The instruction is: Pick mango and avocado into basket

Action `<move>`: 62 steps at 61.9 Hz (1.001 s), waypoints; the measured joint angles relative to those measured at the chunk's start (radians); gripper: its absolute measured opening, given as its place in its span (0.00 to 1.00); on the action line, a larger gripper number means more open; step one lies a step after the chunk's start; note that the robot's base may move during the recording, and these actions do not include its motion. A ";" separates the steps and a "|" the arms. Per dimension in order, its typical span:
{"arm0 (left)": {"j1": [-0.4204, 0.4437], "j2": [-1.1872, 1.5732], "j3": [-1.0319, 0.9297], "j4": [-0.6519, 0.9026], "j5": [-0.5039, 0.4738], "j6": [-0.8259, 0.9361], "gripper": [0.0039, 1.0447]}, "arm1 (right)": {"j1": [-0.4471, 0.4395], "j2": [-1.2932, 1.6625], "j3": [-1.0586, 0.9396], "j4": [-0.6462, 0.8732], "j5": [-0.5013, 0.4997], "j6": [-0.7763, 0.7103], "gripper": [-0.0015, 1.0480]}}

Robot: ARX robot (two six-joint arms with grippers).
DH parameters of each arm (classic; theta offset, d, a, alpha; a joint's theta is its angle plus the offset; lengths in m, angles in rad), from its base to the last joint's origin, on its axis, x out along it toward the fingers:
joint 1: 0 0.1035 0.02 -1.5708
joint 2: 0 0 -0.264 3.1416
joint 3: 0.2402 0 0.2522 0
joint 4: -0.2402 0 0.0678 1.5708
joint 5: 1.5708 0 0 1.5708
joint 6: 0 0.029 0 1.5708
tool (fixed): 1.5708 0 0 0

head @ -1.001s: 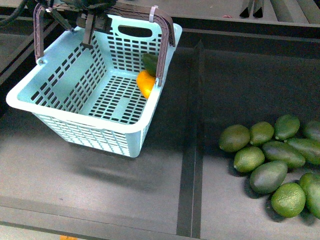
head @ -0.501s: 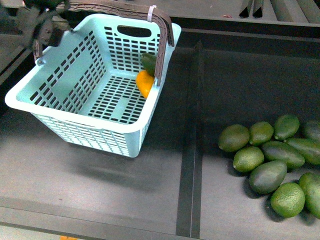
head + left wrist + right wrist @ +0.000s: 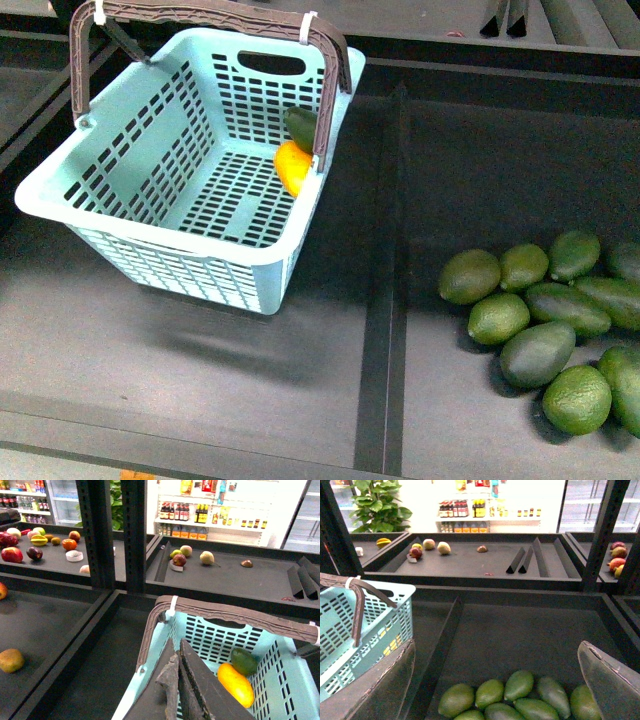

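In the front view, the basket [image 3: 190, 170] sits tilted on the dark shelf [image 3: 150, 350], its brown handle [image 3: 215, 15] raised over the far end with white zip ties [image 3: 306, 27] on it. The mango [image 3: 292, 166] lies inside the basket against the side wall that faces the pile, just below the handle's pivot, and the avocado [image 3: 300, 126] lies touching it on the far side, toward the basket's back wall. A pile of green avocados [image 3: 545, 325] rests in the neighbouring compartment, well apart from the basket, beyond a black divider [image 3: 385, 300]. Neither arm shows in this view.

In the left wrist view, the left gripper [image 3: 180, 690] hangs over the basket's [image 3: 220, 640] near corner, beside the handle [image 3: 225, 615]. Its two dark fingers [image 3: 197, 685] lie pressed flat together with nothing between them. The mango [image 3: 236, 684] and the avocado [image 3: 244, 660] lie in the basket, touching each other, beyond the fingers. Behind the basket, other shelves carry assorted fruit [image 3: 37, 540].

In the right wrist view, the right gripper [image 3: 497, 680] has its fingers [image 3: 387, 685] spread wide and holds nothing. The pile of green avocados [image 3: 515, 700] lies between and below them. The basket [image 3: 355, 625] stands off to one side past the divider [image 3: 440, 645], and only a hint of yellow shows through its slots.
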 joint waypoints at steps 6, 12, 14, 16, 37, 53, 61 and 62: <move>0.019 -0.117 -0.066 -0.055 0.023 0.003 0.02 | 0.000 0.000 0.000 0.000 0.000 0.000 0.92; 0.077 -0.224 -0.111 -0.117 0.090 0.005 0.02 | 0.000 0.000 0.000 0.000 0.000 0.000 0.92; 0.090 -0.257 -0.122 -0.138 0.090 0.005 0.02 | 0.000 0.000 0.000 0.000 0.000 0.000 0.92; 0.095 -0.297 -0.135 -0.166 0.092 0.006 0.02 | 0.000 0.000 0.000 0.000 0.000 0.000 0.92; 0.095 -0.679 -0.203 -0.476 0.098 0.007 0.02 | 0.000 0.000 0.000 0.000 0.000 0.000 0.92; 0.095 -0.998 -0.204 -0.771 0.098 0.007 0.02 | 0.000 0.000 0.000 0.000 0.000 0.000 0.92; 0.095 -1.069 -0.204 -0.842 0.098 0.007 0.02 | 0.000 0.000 0.000 0.000 0.000 0.000 0.92; 0.095 -1.080 -0.204 -0.852 0.098 0.007 0.02 | 0.000 0.000 0.000 0.000 0.000 0.000 0.92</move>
